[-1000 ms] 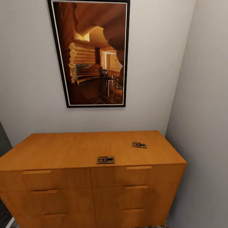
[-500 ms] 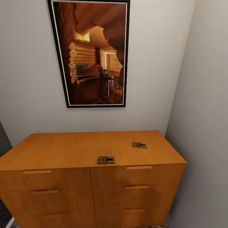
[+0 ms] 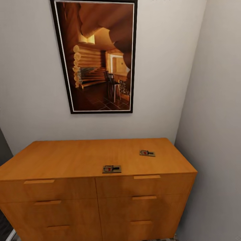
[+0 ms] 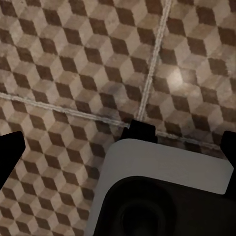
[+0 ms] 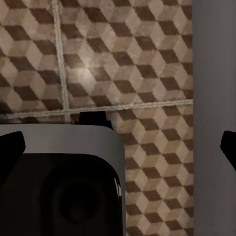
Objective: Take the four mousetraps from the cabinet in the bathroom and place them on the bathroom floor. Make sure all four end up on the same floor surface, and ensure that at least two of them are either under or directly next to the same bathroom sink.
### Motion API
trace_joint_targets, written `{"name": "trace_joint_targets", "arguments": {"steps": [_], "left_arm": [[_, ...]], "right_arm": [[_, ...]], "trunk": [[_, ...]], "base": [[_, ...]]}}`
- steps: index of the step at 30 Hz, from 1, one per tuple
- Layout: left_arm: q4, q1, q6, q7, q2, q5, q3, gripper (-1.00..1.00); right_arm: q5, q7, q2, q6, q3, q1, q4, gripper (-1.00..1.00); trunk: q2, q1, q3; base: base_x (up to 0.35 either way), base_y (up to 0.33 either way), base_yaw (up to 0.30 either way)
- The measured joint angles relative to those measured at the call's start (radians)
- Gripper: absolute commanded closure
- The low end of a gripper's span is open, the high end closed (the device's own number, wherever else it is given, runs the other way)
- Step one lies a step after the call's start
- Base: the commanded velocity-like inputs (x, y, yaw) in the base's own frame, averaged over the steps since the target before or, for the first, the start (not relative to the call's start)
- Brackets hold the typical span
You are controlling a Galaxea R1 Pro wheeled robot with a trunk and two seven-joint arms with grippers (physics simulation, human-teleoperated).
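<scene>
Mousetraps are out of reach of both tools for now: the left tool and right tool hang spread wide and empty over the cube-patterned bathroom floor. Two traps lie flat on top of the cabinet, the near mousetrap at its front edge and the far mousetrap nearer its right end, each with its long axis along the cabinet's length. I judge the fetch step is in hand, so next an arm must rise and close on the near trap across its short width.

Nothing has visibly moved since the earlier head views.
</scene>
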Motion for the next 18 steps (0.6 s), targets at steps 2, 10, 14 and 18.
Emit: {"name": "trace_joint_targets", "arguments": {"steps": [2, 10, 14, 18], "left_arm": [[0.000, 0.000, 0.000, 0.000, 0.000, 0.000, 0.001, -1.00], [0.000, 0.000, 0.001, 0.000, -0.001, -0.002, 0.000, -1.00], [0.000, 0.000, 0.000, -0.001, -0.001, -0.003, -0.001, -1.00], [0.000, 0.000, 0.000, -0.001, -0.001, -0.005, -0.003, -1.00]], "right_arm": [[0.000, 0.000, 0.000, 0.000, 0.000, 0.000, 0.000, -1.00], [0.000, -0.001, 0.001, 0.000, 0.000, 0.000, 0.000, -1.00], [0.000, -0.001, 0.001, 0.000, 0.000, 0.000, 0.000, -1.00], [0.000, -0.001, 0.001, 0.000, 0.000, 0.000, 0.000, -1.00]], "trunk": [[0.000, 0.000, 0.000], [0.000, 0.000, 0.000], [0.000, 0.001, 0.000], [0.000, 0.000, 0.000]], "base": [[-0.148, 0.000, 0.000], [-0.272, 0.000, 0.000], [-0.325, 0.000, 0.000], [-0.260, 0.000, 0.000]]}}
